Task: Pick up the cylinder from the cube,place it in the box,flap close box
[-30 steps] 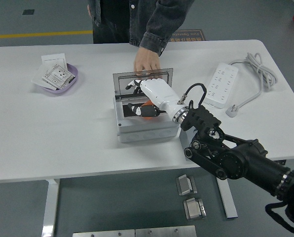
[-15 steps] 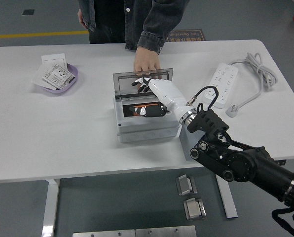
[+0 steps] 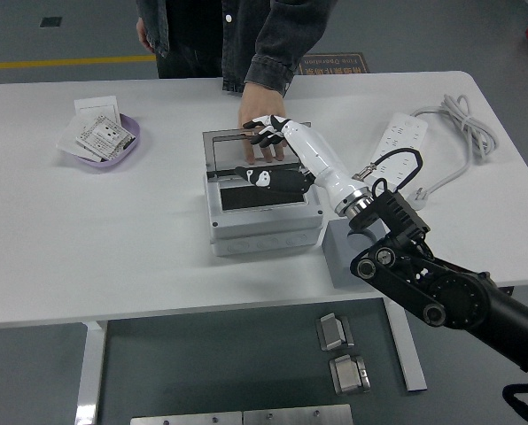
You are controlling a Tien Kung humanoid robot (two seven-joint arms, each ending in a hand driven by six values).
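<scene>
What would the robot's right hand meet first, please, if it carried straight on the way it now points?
Probably the person's hand resting on the raised transparent lid of the grey box; the right hand, fingers spread, points straight at it, though depth is unclear.

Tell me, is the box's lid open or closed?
Open. The lid stands up behind the grey box, whose dark inside shows. The right hand reaches its top edge, beside a person's hand.

Robot hand up out of the box

The right robot hand (image 3: 273, 133) has risen from inside the box (image 3: 264, 217) to the lid's (image 3: 255, 146) top edge, fingers loosely spread beside the person's hand (image 3: 260, 113). The orange cylinder no longer shows; a grey cube (image 3: 344, 252) now stands uncovered.
</scene>
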